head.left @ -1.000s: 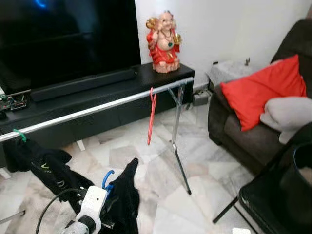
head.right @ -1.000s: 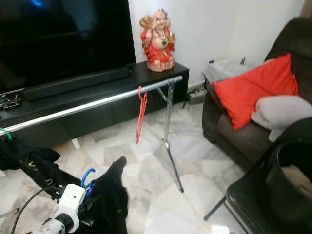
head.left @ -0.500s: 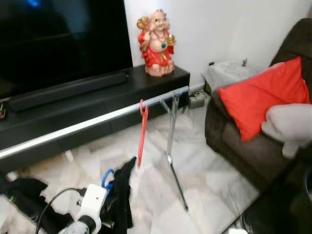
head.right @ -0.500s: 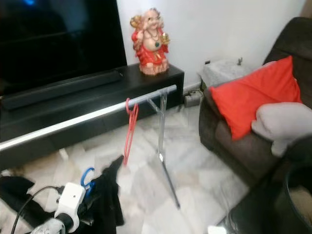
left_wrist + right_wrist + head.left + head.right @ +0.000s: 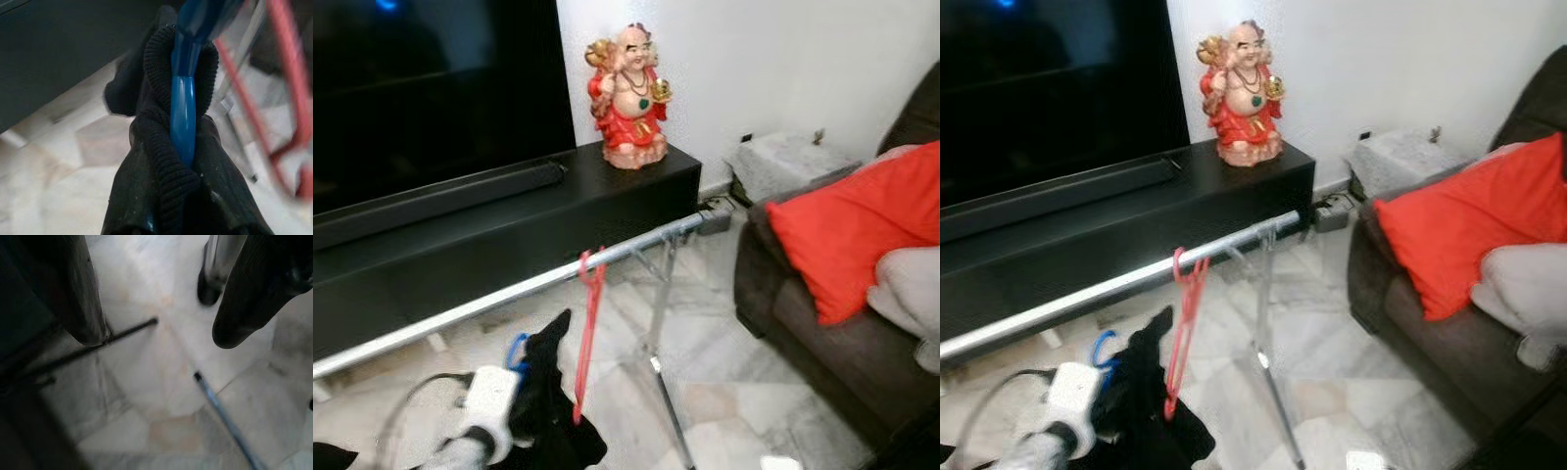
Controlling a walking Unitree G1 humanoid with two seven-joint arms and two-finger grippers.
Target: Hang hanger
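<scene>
A white wall (image 5: 783, 59) is seen behind a low black TV cabinet (image 5: 509, 220), on which a large dark screen (image 5: 421, 78) and a red-robed figurine (image 5: 629, 98) are set. The floor (image 5: 724, 392) is laid with pale marble tiles. A dark sofa (image 5: 822, 313) is furnished with a red cushion (image 5: 857, 225).

White-cased left wrist (image 5: 489, 399) trailing a black cable (image 5: 406, 416)

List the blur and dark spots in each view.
Eye views: left arm motion-smeared, statue and rail fairly sharp, TV a dark mass. Left wrist view: blue hanger crisp, red hanger blurred. Right wrist view: dim and soft, fingers out of focus.
</scene>
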